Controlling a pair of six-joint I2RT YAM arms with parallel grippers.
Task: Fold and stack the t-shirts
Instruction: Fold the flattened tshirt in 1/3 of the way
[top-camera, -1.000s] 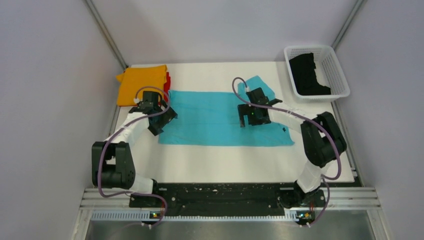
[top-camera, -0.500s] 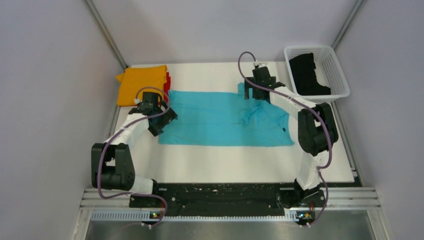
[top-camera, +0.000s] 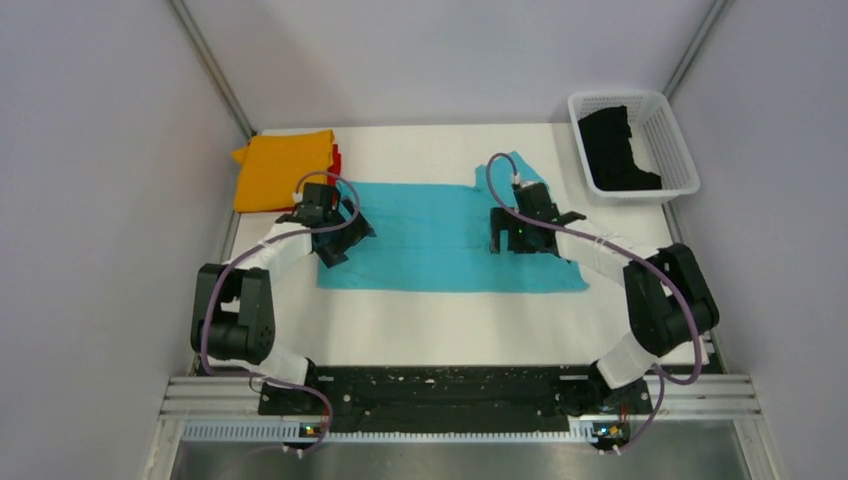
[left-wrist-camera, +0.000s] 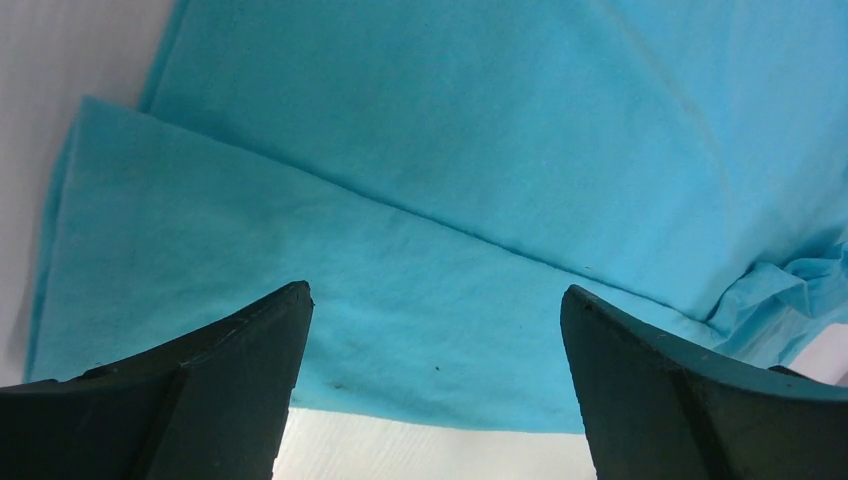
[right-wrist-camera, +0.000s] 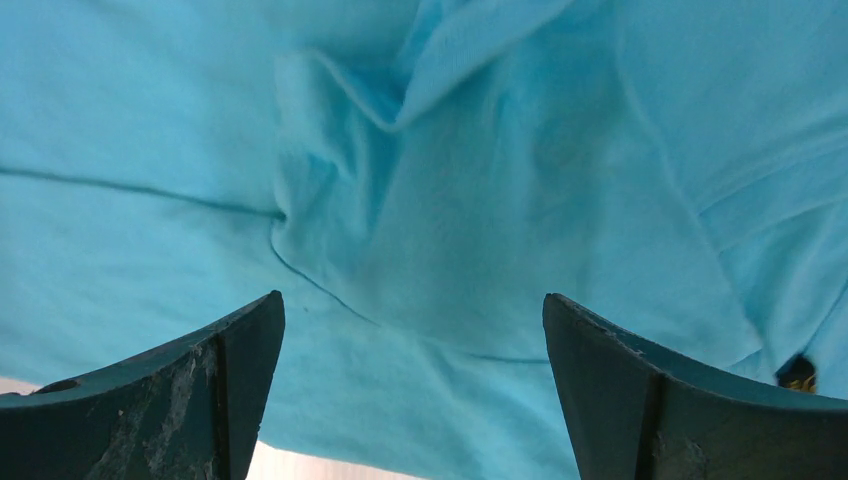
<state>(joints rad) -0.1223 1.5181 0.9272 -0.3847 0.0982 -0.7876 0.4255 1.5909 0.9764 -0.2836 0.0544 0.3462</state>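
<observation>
The left end effector (top-camera: 333, 240) and right end effector (top-camera: 514, 238) both hang released, grasping nothing, with the turquoise t-shirt (top-camera: 430, 250) spread on the surface (top-camera: 430, 330) directly beneath them. The cloth is rumpled under the right one, so a pinch there could catch extra layers and skew the fold.

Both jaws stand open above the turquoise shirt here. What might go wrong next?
The turquoise shirt is bunched under the right jaws; closing there may trap a crease in the fold.
Under the left jaws a folded flap overlaps; they may catch one layer only.
The orange shirt lies near the left arm; a sweep might nudge it.
</observation>
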